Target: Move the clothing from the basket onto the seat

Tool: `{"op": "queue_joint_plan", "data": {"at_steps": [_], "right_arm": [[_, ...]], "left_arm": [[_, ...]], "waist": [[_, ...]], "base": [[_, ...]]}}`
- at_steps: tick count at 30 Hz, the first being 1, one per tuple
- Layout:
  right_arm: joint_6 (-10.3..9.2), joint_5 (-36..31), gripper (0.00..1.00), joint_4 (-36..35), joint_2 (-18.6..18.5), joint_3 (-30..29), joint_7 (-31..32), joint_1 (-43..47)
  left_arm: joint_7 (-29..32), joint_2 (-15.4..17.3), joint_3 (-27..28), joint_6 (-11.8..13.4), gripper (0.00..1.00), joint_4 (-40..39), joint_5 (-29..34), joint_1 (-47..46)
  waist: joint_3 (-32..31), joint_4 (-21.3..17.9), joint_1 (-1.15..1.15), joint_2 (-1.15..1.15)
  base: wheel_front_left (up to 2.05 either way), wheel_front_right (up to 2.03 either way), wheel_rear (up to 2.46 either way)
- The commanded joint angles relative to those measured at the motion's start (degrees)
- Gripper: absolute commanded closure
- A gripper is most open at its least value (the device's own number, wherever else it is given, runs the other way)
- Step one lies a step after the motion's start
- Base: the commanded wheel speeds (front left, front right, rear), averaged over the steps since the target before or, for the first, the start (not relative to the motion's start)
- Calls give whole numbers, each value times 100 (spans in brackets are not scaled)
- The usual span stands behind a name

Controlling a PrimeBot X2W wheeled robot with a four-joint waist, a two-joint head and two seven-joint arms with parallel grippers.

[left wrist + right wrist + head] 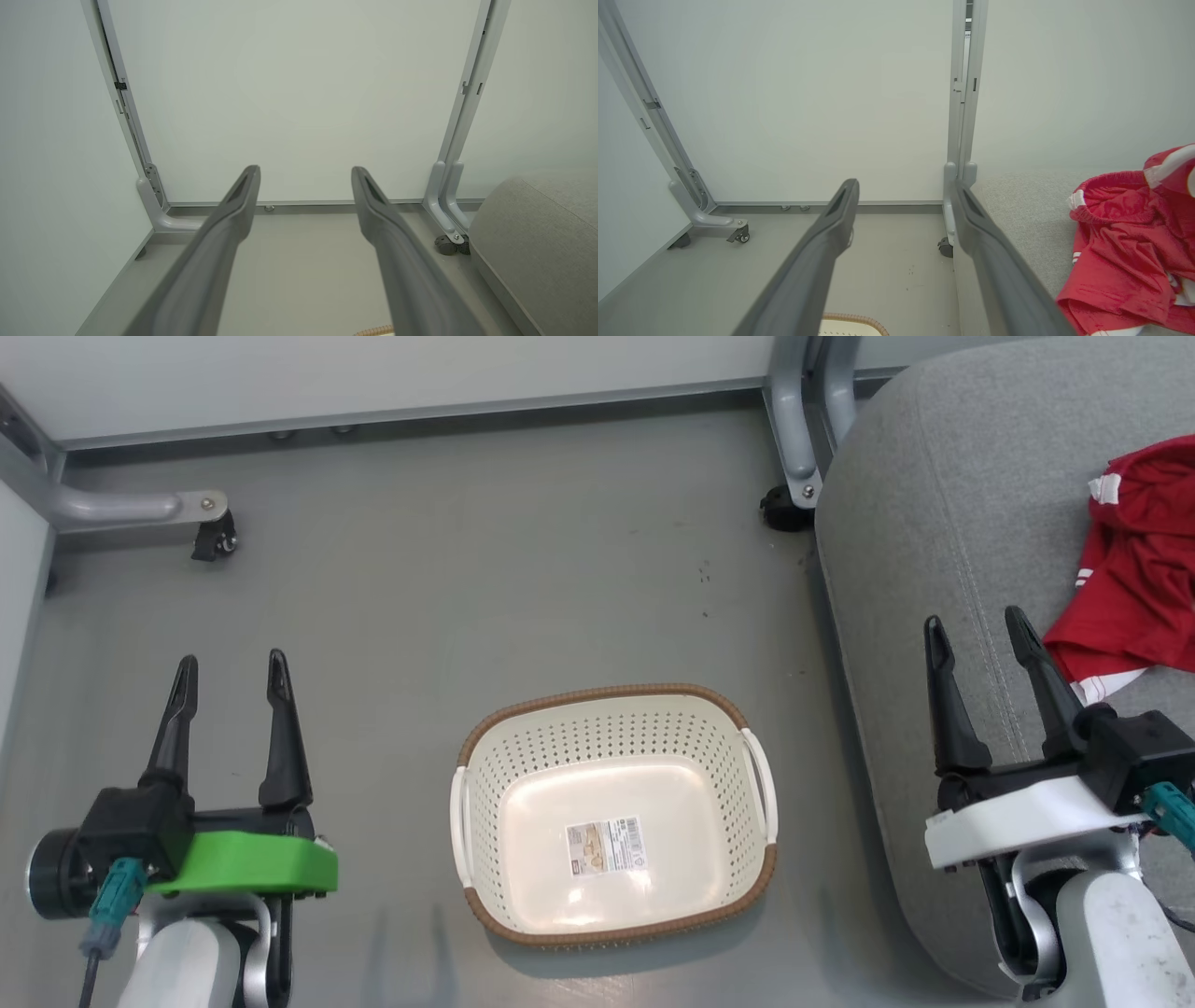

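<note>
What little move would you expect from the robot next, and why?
Probably just draw the right gripper back from the seat and stop: the basket is empty, the red clothing already lies on the seat, and the right gripper and left gripper are both open, holding nothing.

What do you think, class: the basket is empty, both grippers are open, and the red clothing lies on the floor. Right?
Not quite. The head view shows the clothing on the seat, not the floor. The basket is empty and the left gripper and right gripper are open.
</note>
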Motion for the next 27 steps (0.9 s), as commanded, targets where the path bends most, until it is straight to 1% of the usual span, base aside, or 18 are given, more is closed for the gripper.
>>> {"op": "queue_joint_plan", "data": {"at_steps": [1, 7, 13, 21, 27], "right_arm": [[-4, -15, 0, -72, 31, 11, 33, 146], [-4, 48, 0, -199, 72, 42, 187, 562], [-4, 37, 0, -222, 94, 27, 268, 912], [-4, 37, 0, -264, 113, 32, 351, 1185], [-4, 89, 0, -266, 118, 40, 387, 1258]], "left_arm": [[-2, -19, 64, -51, 0, 1, 17, 166], [-2, -115, 228, -200, 0, 22, 91, 587], [-2, -194, 229, -340, 0, 155, 192, 879], [-3, -228, 150, -455, 0, 325, 274, 1070], [-3, -245, 111, -497, 0, 448, 317, 1083]], "waist": [[-183, 119, 0, 0], [-406, 135, 0, 0], [-631, 118, 0, 0], [-806, 83, 0, 0], [-831, 79, 0, 0]], "base": [[0, 0, 0], [0, 0, 0], [0, 0, 0], [0, 0, 0], [0, 0, 0]]}}
